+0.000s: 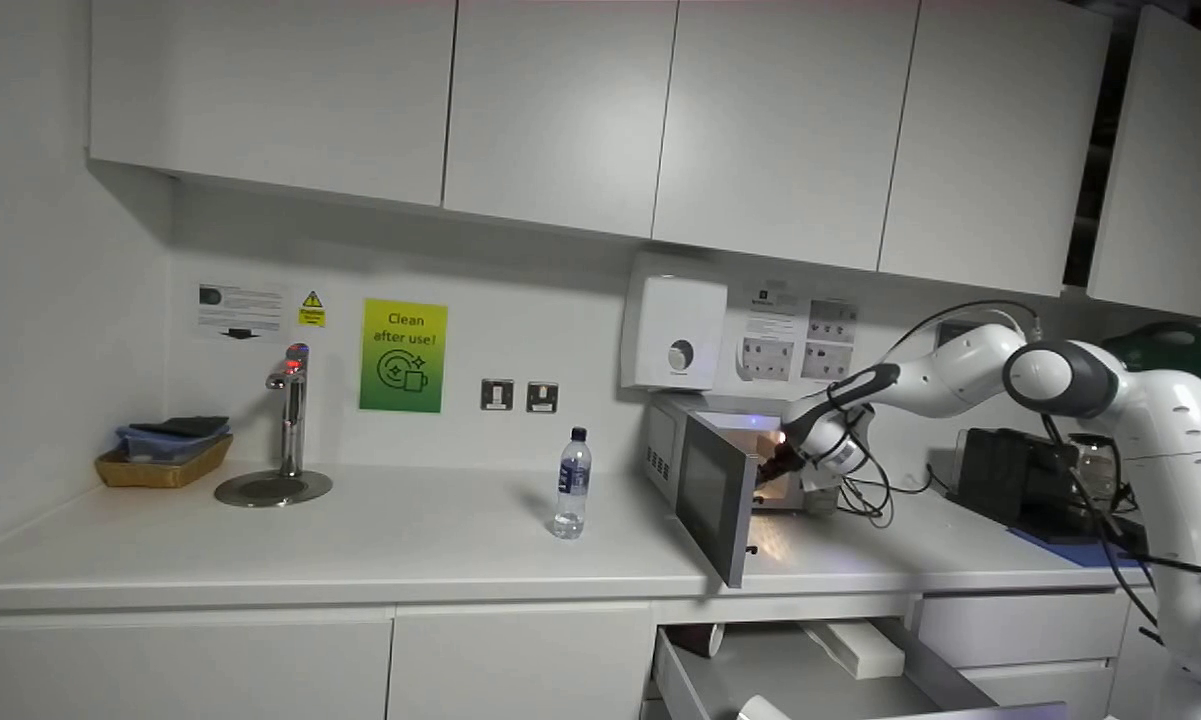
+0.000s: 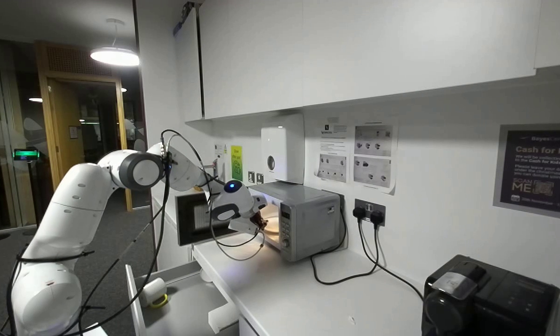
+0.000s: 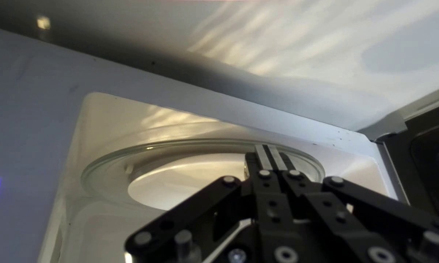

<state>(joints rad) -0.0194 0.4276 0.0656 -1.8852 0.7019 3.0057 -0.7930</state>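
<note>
The likeliest trouble here, I judge, is a shove rather than a grip: the gripper points into the mouth of the microwave with its jaws pressed together and nothing visible between them, so a forward push would bring a blunt tip against the plate and could slide it over the smooth glass turntable, or knock that off its seat. The door stands swung out close to the gripper, and a sideways move might bump it or nudge the whole microwave along the counter. The loose cable looping below the gripper could catch on the edge of the opening, and the pulled-out drawer underneath could snag a low-hanging length. The plate lies on the glass turntable inside the lit microwave, and the jaws are not around it: in the wrist view the fingertips sit toward its door side, blocking part of the glass turntable, while most of the visible plate lies farther from the door. Whether they touch the plate or hang just clear of it I cannot tell, since the fingers show too small and dark in both exterior views.
</note>
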